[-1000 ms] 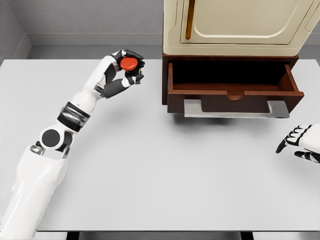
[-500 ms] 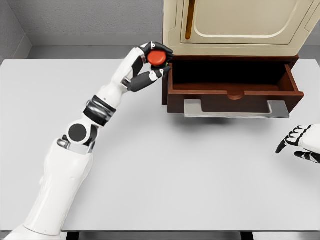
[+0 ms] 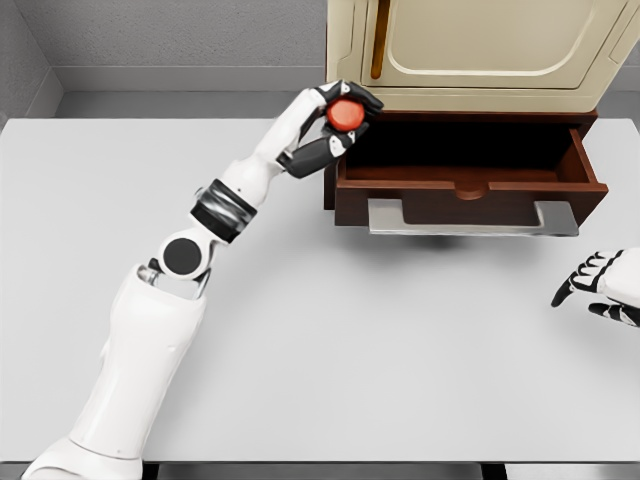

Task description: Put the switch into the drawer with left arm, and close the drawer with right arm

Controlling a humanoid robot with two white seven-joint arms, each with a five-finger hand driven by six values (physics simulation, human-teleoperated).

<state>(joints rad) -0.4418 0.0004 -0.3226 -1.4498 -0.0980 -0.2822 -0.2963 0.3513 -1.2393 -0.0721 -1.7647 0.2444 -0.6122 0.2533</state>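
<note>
The switch (image 3: 346,114) is a small dark unit with a round red button, held in my left hand (image 3: 340,120), whose fingers are curled around it. Hand and switch hover above the left end of the open brown drawer (image 3: 465,187), over its left wall. The drawer is pulled out from under a cream cabinet (image 3: 480,50) and has a grey handle (image 3: 470,218) along its front. Its inside looks dark. My right hand (image 3: 602,285) rests at the table's right edge with fingers spread, holding nothing.
The grey table (image 3: 300,330) stretches in front of the drawer and to its left. The cabinet body stands directly above the drawer, overhanging its back part. A grey wall runs behind the table.
My left arm has stretched to the right, carrying the switch from over the table's left part to above the drawer's left end. The right hand and the drawer have stayed still.
</note>
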